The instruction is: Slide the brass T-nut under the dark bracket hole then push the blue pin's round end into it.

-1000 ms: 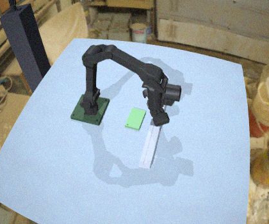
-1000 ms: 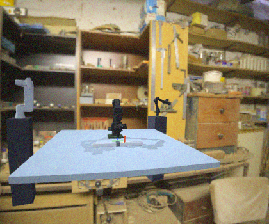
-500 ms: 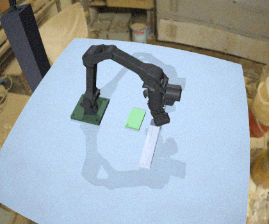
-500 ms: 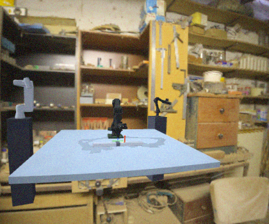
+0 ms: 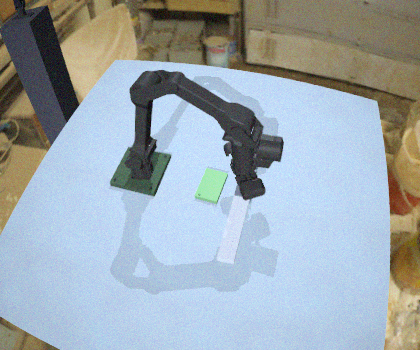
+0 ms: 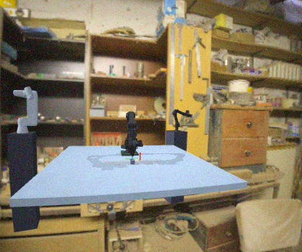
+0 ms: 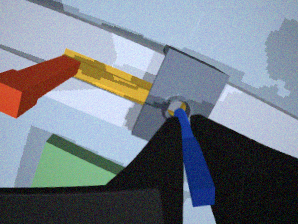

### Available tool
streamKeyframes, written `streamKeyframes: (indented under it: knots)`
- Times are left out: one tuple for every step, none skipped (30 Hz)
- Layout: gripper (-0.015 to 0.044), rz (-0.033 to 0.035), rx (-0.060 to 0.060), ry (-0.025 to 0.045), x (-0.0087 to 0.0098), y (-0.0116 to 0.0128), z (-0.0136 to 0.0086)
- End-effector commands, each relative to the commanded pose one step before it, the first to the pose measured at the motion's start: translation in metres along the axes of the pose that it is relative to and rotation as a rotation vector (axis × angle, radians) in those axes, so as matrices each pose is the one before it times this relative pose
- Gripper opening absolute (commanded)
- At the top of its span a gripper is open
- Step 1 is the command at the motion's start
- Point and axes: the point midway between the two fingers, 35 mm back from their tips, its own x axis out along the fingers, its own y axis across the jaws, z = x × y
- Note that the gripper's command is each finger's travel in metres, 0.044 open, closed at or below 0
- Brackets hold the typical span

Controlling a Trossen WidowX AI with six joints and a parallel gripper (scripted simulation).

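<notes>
The claw [image 5: 251,189] [image 6: 132,155] [image 7: 184,125] is gripping the blue pin [image 7: 196,160], its black fingers pinching the shaft while the pin's lower end is sitting at the hole in the dark bracket [image 6: 132,162] [image 7: 177,77]. How deep that end is reaching, the wrist view is not settling. The pin is leaning across the view, so a tilt may be catching its end on the hole's rim; pressing down then could be twisting it in the fingers or shoving the bracket. Brass is showing through the hole, so the T-nut [image 7: 112,80] seems to be reaching beneath it, but if its bore is lying off centre, the pin would be bottoming on solid metal. The orange handle [image 7: 40,82] is standing up beside the bracket, and a sideways swing of the claw could be knocking it and dragging the nut along the aluminum rail [image 5: 232,232] [image 7: 260,112]. Letting go too early would be leaving the pin loose or toppling. Farther out, the green tray [image 5: 211,185] [image 7: 70,167] is lying between the rail and the arm's dark green base plate [image 5: 163,162] [image 6: 125,153], well inside the bench's [image 5: 327,225] [image 6: 127,183] edges.
</notes>
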Motion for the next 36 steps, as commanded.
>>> streamKeyframes:
  knots:
    - [-0.015,0.00505,0.0005,0.00401,0.00561,0.00106,-0.0013]
    - [-0.015,0.00001,0.0,0.00001,0.00084,0.00004,-0.00007]
    - [-0.015,0.00001,0.0,0.00001,0.00078,0.00006,-0.00009]
    - [-0.015,0.00002,0.0,0.00002,0.00073,0.00008,-0.00011]
    - [-0.015,0.00002,0.0,0.00002,0.00068,0.0001,-0.00013]
    - [-0.015,0.00002,0.0,0.00002,0.00064,0.00012,-0.00014]
    - [-0.015,0.00002,0.0,0.00002,0.00063,0.00014,-0.00016]
    - [-0.015,0.00003,-0.0002,0.00002,0.00055,0.00019,-0.00015]
    - [-0.015,0.00003,-0.0002,0.00002,0.00055,0.00022,-0.00016]
    - [-0.015,0.00003,-0.0001,0.00002,0.00051,0.00023,-0.00016]
    - [-0.015,0.00003,-0.0001,0.00002,0.00048,0.00024,-0.00016]
    - [-0.015,0.00004,-0.0001,0.00002,0.00047,0.00026,-0.00017]
    - [-0.015,0.00004,-0.0001,0.00002,0.00047,0.00027,-0.00018]
    - [-0.015,0.00003,-0.0001,0.00002,0.00044,0.00026,-0.00018]
    - [-0.015,0.00003,-0.0001,0.00002,0.00043,0.00026,-0.00017]
    - [-0.015,0.00003,-0.0001,0.00002,0.00043,0.00026,-0.00018]
    - [-0.015,0.00003,-0.0001,0.00002,0.00043,0.00024,-0.00018]
    - [-0.015,0.00003,-0.0001,0.00002,0.00049,0.00023,-0.00019]
    - [-0.015,0.00003,-0.0001,0.00002,0.0005,0.00018,-0.00018]
    - [-0.015,0.00002,-0.0001,0.00002,0.00059,0.00014,-0.00019]
    - [-0.015,0.00002,-0.0001,0.00002,0.00062,0.00004,-0.00018]
    - [-0.015,0.0,-0.0001,0.00002,0.0006,-0.00011,-0.00018]
    - [-0.015,0.0,-0.0002,0.00001,0.00045,-0.00021,-0.00011]
    - [-0.015,-0.00002,-0.0001,0.00001,0.00021,-0.00027,-0.00006]
    - [-0.015,-0.00002,0.0,0.0,0.00009,-0.00027,-0.00002]
    - [-0.015,-0.00002,0.0,0.0,0.00005,-0.00027,0.00001]
    - [-0.015,-0.00003,0.0,0.0,0.00003,-0.00029,0.00006]
    - [-0.015,-0.00003,0.0,-0.00001,0.00002,-0.00028,0.00012]
    - [-0.015,-0.00002,0.0,-0.00001,0.00002,-0.00026,0.00018]
    - [-0.015,-0.00002,0.0,-0.00002,0.00002,-0.00022,0.00023]
    - [-0.015,-0.00002,0.0,-0.00002,0.00002,-0.00019,0.00027]
    - [-0.015,-0.00002,0.0,-0.00002,0.00002,-0.00017,0.00029]
    - [-0.015,-0.00001,0.0,-0.00002,0.00002,-0.00014,0.0003]
    - [-0.015,-0.00323,-0.0008,-0.00186,-0.00082,0.00012,-0.00027]
    - [-0.015,0.0,0.0,0.0,0.0,0.0,0.0]
    - [-0.015,0.0,0.0,0.0,0.0,0.0,0.0]
